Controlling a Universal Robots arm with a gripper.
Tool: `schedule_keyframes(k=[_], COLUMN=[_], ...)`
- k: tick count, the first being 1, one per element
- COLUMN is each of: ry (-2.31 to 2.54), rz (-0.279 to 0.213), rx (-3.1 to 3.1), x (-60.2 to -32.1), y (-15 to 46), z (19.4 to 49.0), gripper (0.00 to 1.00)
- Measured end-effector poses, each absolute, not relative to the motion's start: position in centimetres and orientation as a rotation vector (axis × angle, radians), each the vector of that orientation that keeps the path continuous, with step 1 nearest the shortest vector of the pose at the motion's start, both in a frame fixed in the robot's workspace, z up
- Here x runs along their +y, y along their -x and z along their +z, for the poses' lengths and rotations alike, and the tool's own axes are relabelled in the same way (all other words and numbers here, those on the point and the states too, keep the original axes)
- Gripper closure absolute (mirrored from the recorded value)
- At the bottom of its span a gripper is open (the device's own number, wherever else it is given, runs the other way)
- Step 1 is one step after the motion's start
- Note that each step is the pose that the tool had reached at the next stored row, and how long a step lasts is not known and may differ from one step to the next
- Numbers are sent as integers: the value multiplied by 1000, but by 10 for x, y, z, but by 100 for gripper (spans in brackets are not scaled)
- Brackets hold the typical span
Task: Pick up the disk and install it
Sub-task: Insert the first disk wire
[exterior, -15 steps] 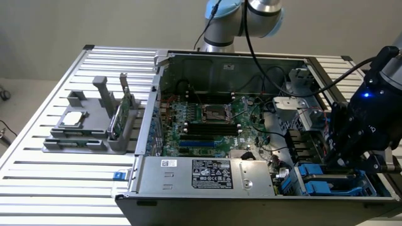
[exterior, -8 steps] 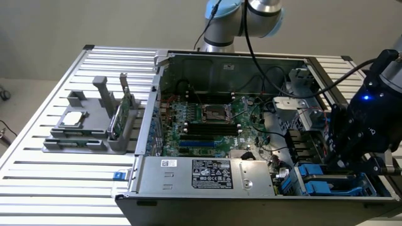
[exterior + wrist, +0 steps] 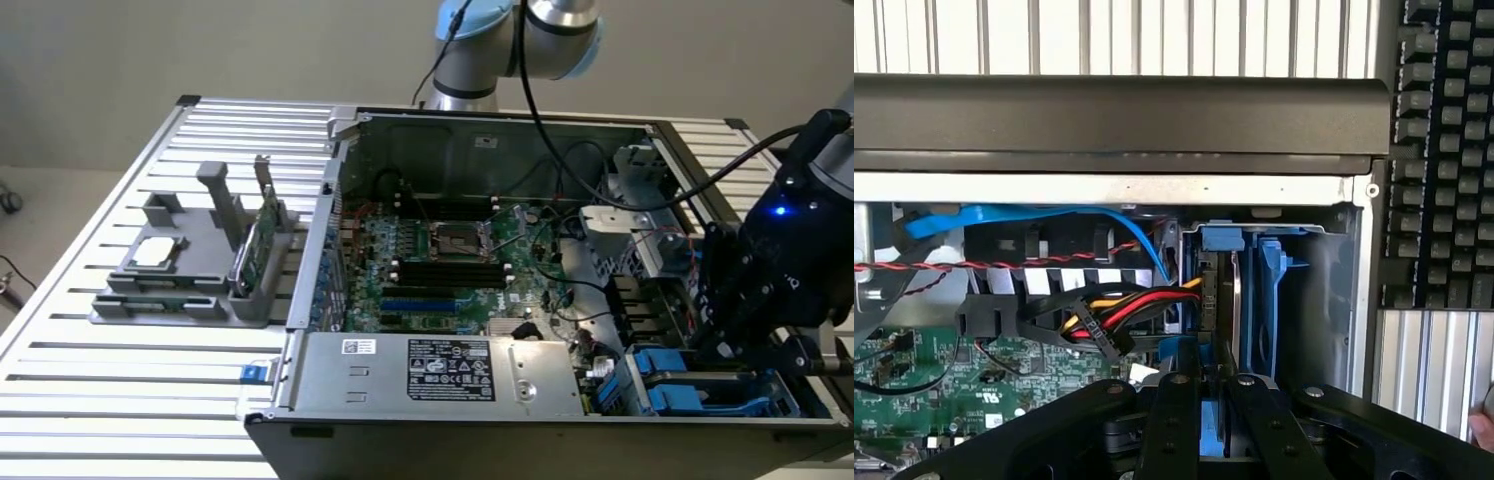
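Gripping the disk (image 3: pixel 1237 300) edge-on, the end effector (image 3: pixel 1204 400) has its fingers (image 3: pixel 1172 420) nearly closed on it, w/ the blue-railed drive standing upright in the drive bay (image 3: pixel 694 385) at the computer case (image 3: pixel 534 420) corner on the exterior view's right. Motherboard (image 3: pixel 447 270) lies open inside. Case sits on a slatted metal desk (image 3: pixel 134 400); grey holder (image 3: pixel 200 270) w/ a green card beside it; plain beige wall behind.

Exterior view looks down from high over the computer case (image 3: pixel 534 250); wrist view peers close into its drive bay (image 3: pixel 1254 290).
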State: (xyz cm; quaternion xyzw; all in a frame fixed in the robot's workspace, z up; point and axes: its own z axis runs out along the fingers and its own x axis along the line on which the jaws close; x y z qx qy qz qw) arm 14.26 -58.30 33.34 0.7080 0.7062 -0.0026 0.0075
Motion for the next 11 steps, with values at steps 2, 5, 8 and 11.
schedule_keyframes(k=[2, 5, 8, 11], ry=[-2214, -2216, -2216, -2216], rz=[-4, 3, 3, 3], rx=[2212, 2215, 2216, 2216], x=[-584, -585, -585, -585], y=[-143, -143, -143, -141], z=[333, 333, 339, 350], gripper=[84, 82, 75, 75])
